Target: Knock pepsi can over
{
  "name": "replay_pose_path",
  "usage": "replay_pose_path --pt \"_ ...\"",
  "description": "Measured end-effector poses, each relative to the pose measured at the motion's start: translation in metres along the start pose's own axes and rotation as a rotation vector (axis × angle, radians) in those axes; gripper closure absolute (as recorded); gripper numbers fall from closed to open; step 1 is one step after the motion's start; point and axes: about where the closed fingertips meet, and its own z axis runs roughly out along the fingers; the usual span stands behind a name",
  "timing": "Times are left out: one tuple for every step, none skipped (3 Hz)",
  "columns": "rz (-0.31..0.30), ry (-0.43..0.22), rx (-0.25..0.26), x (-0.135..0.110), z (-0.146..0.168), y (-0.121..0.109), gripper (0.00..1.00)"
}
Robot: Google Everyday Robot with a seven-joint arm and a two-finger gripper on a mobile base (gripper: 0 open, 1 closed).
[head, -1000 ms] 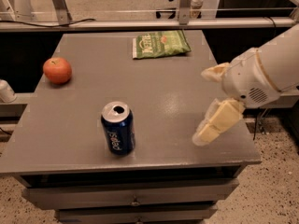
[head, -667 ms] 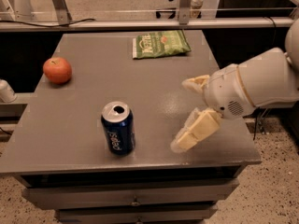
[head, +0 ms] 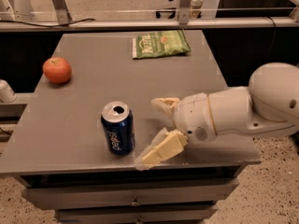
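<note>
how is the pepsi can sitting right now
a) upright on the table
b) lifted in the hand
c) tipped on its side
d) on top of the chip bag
A: the can stands upright on the table with its silver top facing up, and the open hand is low beside it, on its right in the picture, not holding it.

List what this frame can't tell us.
- Camera view: how far the gripper, open just right of the pepsi can, is from it; this one angle doesn't show the gap's true size.
- Green snack bag lettering: too small to read.
- White object: cut off by left edge.
- Arm: cut off by right edge.
</note>
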Motion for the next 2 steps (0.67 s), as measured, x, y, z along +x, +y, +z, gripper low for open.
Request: replay_pose_path --pt "0.011 -0.12 -0.039 -0.014 0.034 0.014 0.0" --pt "0.012 -0.2 -0.057 -0.031 0.058 0.018 0.0"
